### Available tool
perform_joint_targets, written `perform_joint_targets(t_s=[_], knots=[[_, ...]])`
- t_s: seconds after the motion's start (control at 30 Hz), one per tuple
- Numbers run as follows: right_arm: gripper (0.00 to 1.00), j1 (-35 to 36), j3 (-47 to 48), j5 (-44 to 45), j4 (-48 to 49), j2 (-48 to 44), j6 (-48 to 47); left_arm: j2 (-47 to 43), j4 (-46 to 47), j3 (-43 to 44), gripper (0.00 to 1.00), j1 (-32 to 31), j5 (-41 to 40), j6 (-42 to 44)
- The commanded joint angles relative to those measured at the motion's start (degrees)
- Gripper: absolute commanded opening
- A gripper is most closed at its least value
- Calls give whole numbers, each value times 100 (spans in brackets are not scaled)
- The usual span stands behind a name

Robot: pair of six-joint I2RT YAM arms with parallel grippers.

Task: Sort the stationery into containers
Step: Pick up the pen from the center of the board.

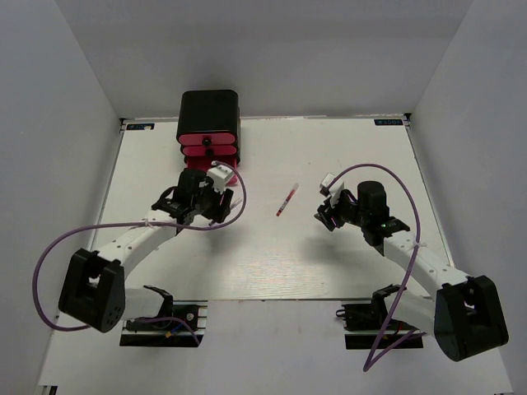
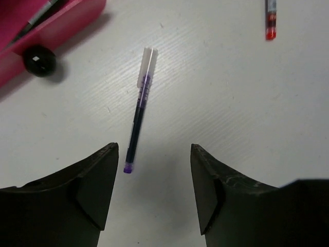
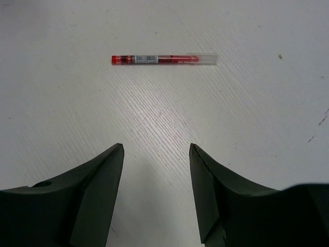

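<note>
Plainly, left fingers [image 2: 97,188] and right fingers [image 3: 97,193] gape empty — slim dark pen [image 2: 138,123], red pen [image 3: 159,59] on ribbed table [image 3: 241,118].

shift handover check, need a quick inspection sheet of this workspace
surface: white table, a few small marks
job's things: black cabinet at the far edge, a pink drawer pulled out with a grey pen inside; dark pen and red pen loose on the table
clutter: nothing seen
grippers: left gripper and right gripper open, fingers empty
cables: purple left cable and right cable loop beside the arms
surroundings: plain pale walls on three sides
</note>
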Motion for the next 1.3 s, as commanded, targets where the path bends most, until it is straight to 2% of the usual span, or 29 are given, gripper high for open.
perform_joint_targets(t_s=[0.0, 0.17, 0.4, 0.63, 0.87, 1.0, 1.1, 1.13, 1.27], knots=[[60, -63, 24, -58, 39, 30, -19, 225, 134, -112, 68, -92, 131, -114], [60, -46, 41, -66, 22, 65, -20, 744, 134, -24, 72, -207, -298, -219], [58, -46, 41, -67, 22, -5, -37, 1394, 186, 406, 72, -312, -1107, -343], [58, -54, 32, -93, 21, -40, -55, 1956, 240, 626, 67, -365, -1381, -211], [58, -46, 32, -67, 13, -67, -55, 2300, 187, 793, 46, -365, -1179, -158], [58, -46, 24, -84, 21, -76, -55, 2362, 187, 846, 27, -365, -1178, -105], [58, -55, 50, -84, 13, -84, -55, 2362, 187, 846, 18, -365, -1178, -105], [58, -72, 24, -75, 13, -93, -63, 2292, 187, 846, 11, -365, -1126, -53], [58, -55, 24, -75, 13, -111, -64, 1827, 371, 723, 0, -365, -854, -53]])
